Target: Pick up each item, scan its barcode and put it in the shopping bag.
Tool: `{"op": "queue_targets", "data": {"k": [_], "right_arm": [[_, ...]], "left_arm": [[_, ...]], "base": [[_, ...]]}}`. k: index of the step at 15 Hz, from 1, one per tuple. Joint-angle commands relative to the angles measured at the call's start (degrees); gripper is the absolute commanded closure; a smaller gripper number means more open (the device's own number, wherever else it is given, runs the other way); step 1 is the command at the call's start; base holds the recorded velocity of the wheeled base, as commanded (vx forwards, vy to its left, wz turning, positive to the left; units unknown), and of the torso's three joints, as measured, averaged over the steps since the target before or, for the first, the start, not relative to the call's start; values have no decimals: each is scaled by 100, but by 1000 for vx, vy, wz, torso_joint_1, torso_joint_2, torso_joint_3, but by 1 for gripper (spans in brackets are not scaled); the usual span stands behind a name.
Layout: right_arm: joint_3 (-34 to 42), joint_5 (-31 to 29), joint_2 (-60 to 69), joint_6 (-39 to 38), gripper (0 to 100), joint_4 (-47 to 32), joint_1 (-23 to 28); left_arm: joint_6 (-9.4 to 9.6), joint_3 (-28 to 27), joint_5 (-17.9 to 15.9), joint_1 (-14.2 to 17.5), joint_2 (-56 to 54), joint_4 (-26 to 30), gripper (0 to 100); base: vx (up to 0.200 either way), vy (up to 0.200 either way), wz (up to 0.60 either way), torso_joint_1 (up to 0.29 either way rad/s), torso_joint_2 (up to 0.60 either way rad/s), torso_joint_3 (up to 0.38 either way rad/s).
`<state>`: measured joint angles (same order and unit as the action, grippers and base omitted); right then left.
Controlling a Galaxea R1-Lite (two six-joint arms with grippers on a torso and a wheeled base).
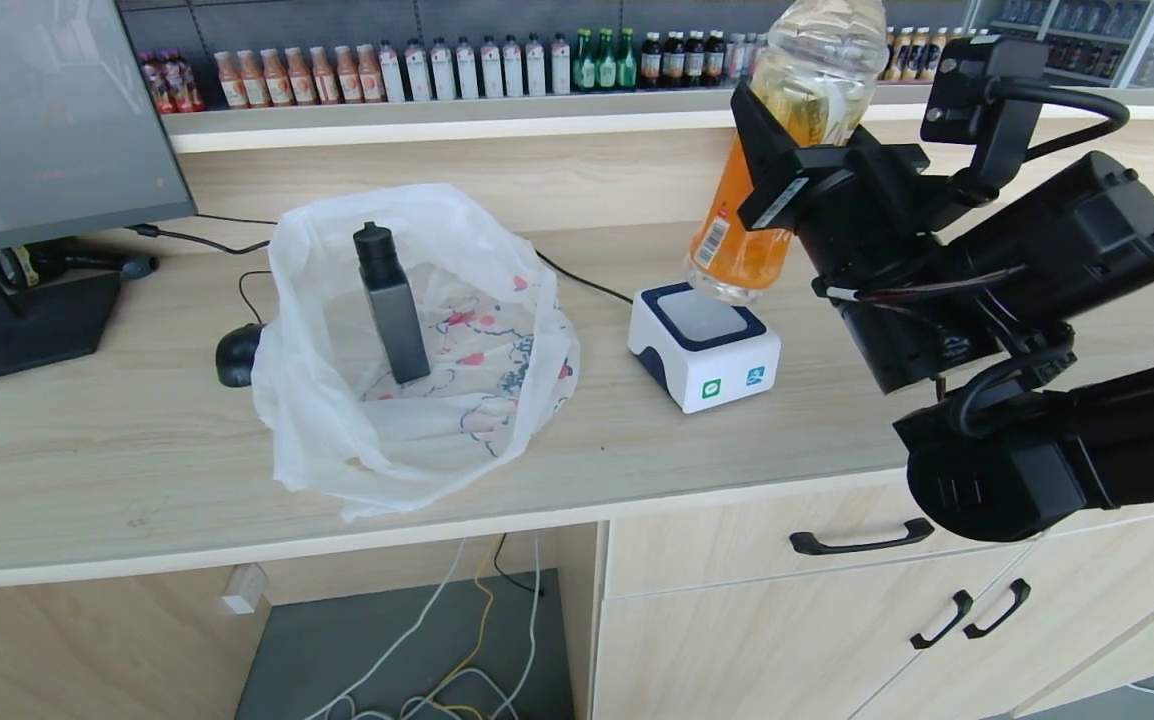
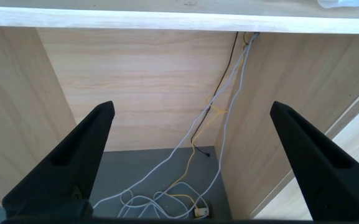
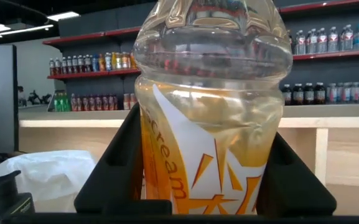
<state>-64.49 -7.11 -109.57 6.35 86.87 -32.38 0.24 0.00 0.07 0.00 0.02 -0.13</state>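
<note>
My right gripper (image 1: 805, 150) is shut on a clear bottle of orange drink (image 1: 782, 150), holding it tilted with its base just above the white scanner box (image 1: 704, 345). The bottle's barcode label faces sideways toward my head camera. In the right wrist view the bottle (image 3: 213, 124) sits between the black fingers (image 3: 114, 168). A white shopping bag (image 1: 417, 350) stands open on the counter to the scanner's left, with a grey bottle with a black cap (image 1: 392, 305) upright inside. My left gripper (image 2: 191, 155) hangs open below the counter, with nothing between its fingers.
A monitor (image 1: 47, 120) on a black stand occupies the counter's left end, with a black mouse (image 1: 235, 355) beside the bag. A shelf of drink bottles (image 1: 497, 65) runs along the back. Cables (image 2: 223, 112) hang under the counter; drawers with black handles (image 1: 862, 542) sit below right.
</note>
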Motion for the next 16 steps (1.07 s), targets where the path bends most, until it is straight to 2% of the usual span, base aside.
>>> {"op": "queue_targets", "data": {"k": [1,7,16], "right_arm": [[-2,8,76,6,100,5,3],[33,-10,111,59,100,5,-5],[42,-10,146,138,100,-3,-5]], "left_arm": [[11,0,-7,0,-2,-4,0],[-7,0,1,0,-2,-4,0],[-24,0,1,0,-2,-4,0]], "base": [[0,0,0,0,0,0],[0,0,0,0,0,0],[0,200,0,3,3,2]]}}
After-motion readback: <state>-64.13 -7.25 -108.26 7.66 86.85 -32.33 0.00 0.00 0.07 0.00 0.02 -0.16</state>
